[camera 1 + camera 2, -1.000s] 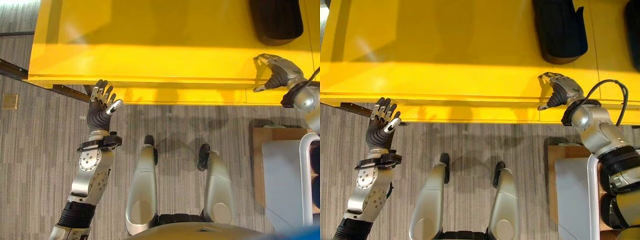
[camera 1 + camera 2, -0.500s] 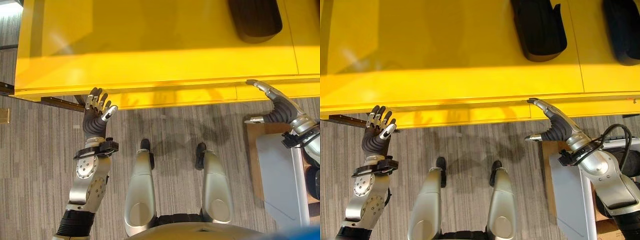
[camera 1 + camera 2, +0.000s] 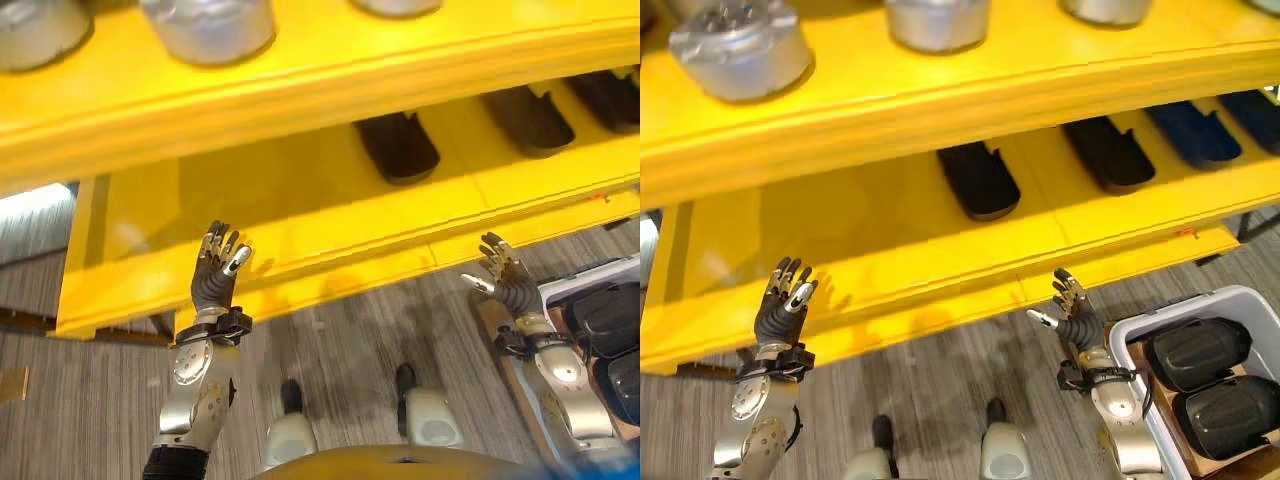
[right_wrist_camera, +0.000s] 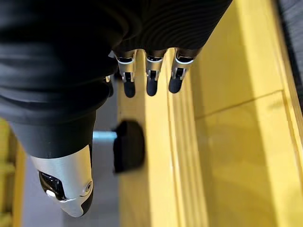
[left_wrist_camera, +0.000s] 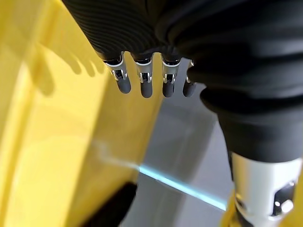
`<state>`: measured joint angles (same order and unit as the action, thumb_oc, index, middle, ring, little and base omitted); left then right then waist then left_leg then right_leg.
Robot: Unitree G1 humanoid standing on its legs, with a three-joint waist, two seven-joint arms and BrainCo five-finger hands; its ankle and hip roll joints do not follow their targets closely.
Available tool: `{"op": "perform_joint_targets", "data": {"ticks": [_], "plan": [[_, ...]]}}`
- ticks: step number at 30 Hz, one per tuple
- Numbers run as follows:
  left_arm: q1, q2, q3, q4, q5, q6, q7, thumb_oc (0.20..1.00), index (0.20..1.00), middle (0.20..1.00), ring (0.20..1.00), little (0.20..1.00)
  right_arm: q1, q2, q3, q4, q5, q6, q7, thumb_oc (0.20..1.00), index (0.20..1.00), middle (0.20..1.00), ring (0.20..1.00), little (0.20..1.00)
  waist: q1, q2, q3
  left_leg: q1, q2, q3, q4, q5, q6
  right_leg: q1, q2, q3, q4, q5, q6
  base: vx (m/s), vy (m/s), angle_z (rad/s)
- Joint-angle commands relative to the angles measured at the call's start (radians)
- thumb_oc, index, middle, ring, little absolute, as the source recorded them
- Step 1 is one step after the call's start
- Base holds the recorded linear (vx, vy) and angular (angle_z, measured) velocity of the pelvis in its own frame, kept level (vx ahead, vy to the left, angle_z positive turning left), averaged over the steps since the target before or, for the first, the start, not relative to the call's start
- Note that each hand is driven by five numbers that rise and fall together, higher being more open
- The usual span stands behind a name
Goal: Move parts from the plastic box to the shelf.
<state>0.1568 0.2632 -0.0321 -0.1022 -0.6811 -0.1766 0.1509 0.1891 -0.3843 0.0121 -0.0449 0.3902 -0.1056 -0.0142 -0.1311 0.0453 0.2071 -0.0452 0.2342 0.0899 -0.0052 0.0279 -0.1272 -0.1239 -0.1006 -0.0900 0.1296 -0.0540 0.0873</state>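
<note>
Both hands are raised in front of the yellow shelf [image 3: 890,240] and neither holds anything: the left hand [image 3: 216,272] on the left has its fingers spread wide and straight, and the right hand [image 3: 1071,312] on the right is likewise open with fingers relaxed, just near the shelf's front edge. The parts still to be moved, two black moulded pieces [image 3: 1196,352], lie side by side in the white plastic box [image 3: 1140,335] on the near right, close beside the right arm. On the lower board of the shelf several black parts [image 3: 978,180] of the same kind already lie in a row, from the middle toward the far right, while the left stretch of that board is bare. The upper board carries round silver metal parts [image 3: 740,50] near its front edge. My guess is that the next step is a reach back into the box for another piece. The risks from here look plain enough: the right hand is close above the lip of the lower board, so lowering or swinging it carelessly could knock the edge; a smooth curved part may slip from a loose hold on the way over; and placing it too near the parts already there could shove one along or off the board.
</note>
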Motion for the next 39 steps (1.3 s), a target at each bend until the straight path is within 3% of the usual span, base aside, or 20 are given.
{"op": "perform_joint_targets", "data": {"ticks": [1,6,8,10,11,12,13,14,16,17,21,22,24,27,28,29,31,33,36,39], "plan": [[-0.008,0.027,-0.004,0.009,0.005,-0.026,-0.030,1.000,1.000,1.000,1.000,1.000,-0.014,0.030,-0.051,-0.080,0.060,-0.083,-0.031,1.000,1.000,1.000,1.000,1.000,0.004,-0.015,-0.017,-0.034,0.071,-0.055,-0.001,0.099,-0.039,0.024,-0.006,-0.002,-0.064,-0.040,0.021,0.03,-0.087,-0.17],[0.002,0.008,-0.006,0.019,0.019,-0.026,-0.039,1.000,1.000,1.000,1.000,1.000,0.010,0.021,-0.077,-0.109,0.007,-0.100,-0.051,1.000,1.000,1.000,1.000,1.000,-0.009,-0.008,-0.027,-0.048,0.091,-0.066,0.074,0.141,-0.042,0.073,0.032,0.018,-0.111,-0.044,-0.013,0.02,-0.129,-0.17],[-0.006,-0.006,-0.024,0.037,0.026,-0.023,-0.047,1.000,1.000,1.000,1.000,1.000,0.031,0.022,-0.094,-0.100,-0.005,-0.109,-0.072,1.000,1.000,1.000,1.000,1.000,-0.022,-0.020,-0.014,-0.076,0.096,-0.074,0.195,0.163,-0.025,0.117,0.051,0.028,-0.147,-0.041,-0.039,0.02,-0.162,-0.19],[-0.007,-0.008,-0.035,0.045,0.034,-0.025,-0.044,1.000,1.000,1.000,1.000,1.000,0.031,0.021,-0.090,-0.091,-0.022,-0.110,-0.087,1.000,1.000,1.000,1.000,1.000,-0.012,-0.024,-0.004,-0.077,0.036,-0.128,0.215,0.120,-0.010,0.132,0.047,0.042,-0.169,-0.033,-0.033,0.02,-0.023,-0.01],[-0.008,-0.008,-0.035,0.045,0.034,-0.025,-0.044,1.000,1.000,1.000,1.000,1.000,0.031,0.021,-0.090,-0.091,-0.022,-0.110,-0.087,1.000,1.000,1.000,1.000,1.000,-0.013,-0.024,-0.006,-0.080,0.035,-0.128,0.213,0.123,-0.010,0.129,0.046,0.041,-0.170,-0.031,-0.033,0.07,0.044,-0.34],[0.000,-0.013,-0.027,0.032,0.053,-0.028,-0.039,1.000,1.000,1.000,1.000,1.000,0.000,0.026,-0.052,-0.070,-0.034,-0.104,-0.087,1.000,1.000,1.000,1.000,1.000,0.036,-0.043,-0.015,-0.113,-0.203,-0.374,0.154,-0.042,0.047,0.112,0.047,0.125,-0.192,-0.004,-0.025,0.06,0.033,-0.68],[0.000,-0.012,-0.027,0.032,0.053,-0.028,-0.039,1.000,1.000,1.000,1.000,1.000,0.000,0.027,-0.051,-0.070,-0.034,-0.104,-0.087,1.000,1.000,1.000,1.000,1.000,0.035,-0.044,-0.017,-0.117,-0.205,-0.375,0.154,-0.039,0.048,0.109,0.046,0.124,-0.192,-0.003,-0.024,0.09,0.044,-1.02],[0.002,-0.016,-0.024,0.023,0.061,-0.030,-0.038,1.000,1.000,1.000,1.000,1.000,-0.017,0.032,-0.032,-0.056,-0.034,-0.101,-0.085,1.000,1.000,1.000,1.000,1.000,0.054,-0.048,-0.019,-0.132,-0.300,-0.500,0.142,-0.044,0.068,0.097,0.063,0.182,-0.193,0.010,-0.026,0.04,0.021,-1.12],[0.002,-0.012,-0.025,0.010,0.066,-0.036,-0.053,1.000,1.000,1.000,1.000,1.000,-0.036,0.028,-0.016,-0.056,-0.041,-0.092,-0.074,1.000,1.000,1.000,1.000,1.000,0.065,-0.054,-0.021,-0.143,-0.390,-0.605,0.151,-0.044,0.080,0.079,0.093,0.265,-0.190,0.023,-0.027,0.03,0.062,-0.94],[-0.001,-0.011,-0.021,0.011,0.059,-0.040,-0.053,1.000,1.000,1.000,1.000,1.000,-0.045,0.031,-0.010,-0.056,-0.037,-0.088,-0.066,1.000,1.000,1.000,1.000,1.000,0.064,-0.054,-0.024,-0.141,-0.411,-0.617,0.146,-0.052,0.092,0.069,0.101,0.298,-0.187,0.028,-0.023,0.00,0.120,-1.21],[0.007,0.009,-0.022,0.027,0.040,-0.042,-0.064,1.000,1.000,1.000,1.000,1.000,-0.043,0.045,-0.006,-0.039,-0.036,-0.063,-0.050,1.000,1.000,1.000,1.000,1.000,0.064,-0.065,-0.028,-0.127,-0.376,-0.499,0.107,-0.049,0.120,0.021,0.097,0.376,-0.165,0.062,0.021,0.00,0.225,-1.50],[0.007,0.010,-0.022,0.027,0.040,-0.042,-0.064,1.000,1.000,1.000,1.000,1.000,-0.043,0.046,-0.006,-0.039,-0.036,-0.063,-0.050,1.000,1.000,1.000,1.000,1.000,0.064,-0.065,-0.029,-0.128,-0.376,-0.499,0.106,-0.048,0.120,0.019,0.097,0.377,-0.165,0.063,0.021,0.00,0.319,-1.68],[0.043,0.036,0.013,0.022,0.052,-0.042,-0.065,1.000,1.000,1.000,1.000,1.000,-0.037,0.060,-0.013,-0.036,-0.039,-0.048,-0.031,1.000,1.000,1.000,1.000,1.000,0.074,-0.073,-0.031,-0.094,-0.358,-0.403,0.045,-0.041,0.150,-0.024,0.083,0.415,-0.110,0.058,0.060,0.08,0.352,-1.57],[0.039,0.045,0.008,0.039,0.057,-0.037,-0.048,1.000,1.000,1.000,1.000,1.000,-0.037,0.073,-0.007,-0.034,-0.033,-0.043,-0.033,1.000,1.000,1.000,1.000,1.000,0.067,-0.082,-0.004,-0.095,-0.358,-0.343,0.063,-0.059,0.166,-0.064,0.076,0.414,-0.055,0.054,0.079,0.00,0.211,-0.64],[0.033,0.061,0.009,0.045,0.065,-0.032,-0.041,1.000,1.000,1.000,1.000,1.000,-0.037,0.079,-0.003,-0.036,-0.038,-0.042,-0.030,1.000,1.000,1.000,1.000,1.000,0.074,-0.084,0.023,-0.098,-0.343,-0.291,0.083,-0.081,0.172,-0.105,0.053,0.317,0.004,0.052,0.086,-0.07,0.178,-0.66],[0.032,0.070,0.014,0.044,0.076,-0.028,-0.029,1.000,1.000,1.000,1.000,1.000,-0.033,0.085,0.006,-0.031,-0.044,-0.044,-0.033,1.000,1.000,1.000,1.000,1.000,0.099,-0.075,0.038,-0.095,-0.314,-0.244,0.092,-0.094,0.164,-0.110,-0.010,0.132,0.027,0.030,0.080,-0.07,0.120,-1.05],[0.062,0.072,0.030,0.044,0.083,-0.017,-0.029,1.000,1.000,1.000,1.000,1.000,-0.015,0.091,0.011,-0.021,-0.053,-0.044,-0.026,1.000,1.000,1.000,1.000,1.000,0.110,-0.060,0.046,-0.058,-0.256,-0.152,0.085,-0.110,0.152,-0.057,-0.118,-0.118,-0.008,0.049,0.053,-0.03,0.059,-1.76],[0.072,0.064,0.036,0.053,0.086,-0.005,-0.034,1.000,1.000,1.000,1.000,1.000,-0.011,0.096,0.002,-0.022,-0.054,-0.039,-0.020,1.000,1.000,1.000,1.000,1.000,0.112,-0.078,0.034,-0.030,-0.257,-0.093,0.059,-0.118,0.158,-0.034,-0.137,-0.177,-0.063,0.103,0.072,0.01,0.072,-1.61],[0.071,0.053,0.039,0.055,0.088,0.000,-0.029,1.000,1.000,1.000,1.000,1.000,-0.008,0.102,-0.002,-0.021,-0.059,-0.034,-0.024,1.000,1.000,1.000,1.000,1.000,0.111,-0.089,0.025,-0.017,-0.267,-0.060,0.045,-0.120,0.160,-0.018,-0.150,-0.187,-0.100,0.135,0.090,0.02,0.025,-0.84],[0.068,0.038,0.031,0.057,0.087,0.005,-0.037,1.000,1.000,1.000,1.000,1.000,-0.005,0.096,-0.011,-0.030,-0.056,-0.028,-0.024,1.000,1.000,1.000,1.000,1.000,0.080,-0.101,0.009,-0.006,-0.262,-0.033,0.034,-0.121,0.154,-0.022,-0.115,-0.115,-0.149,0.153,0.094,0.05,-0.071,-0.15]]}}
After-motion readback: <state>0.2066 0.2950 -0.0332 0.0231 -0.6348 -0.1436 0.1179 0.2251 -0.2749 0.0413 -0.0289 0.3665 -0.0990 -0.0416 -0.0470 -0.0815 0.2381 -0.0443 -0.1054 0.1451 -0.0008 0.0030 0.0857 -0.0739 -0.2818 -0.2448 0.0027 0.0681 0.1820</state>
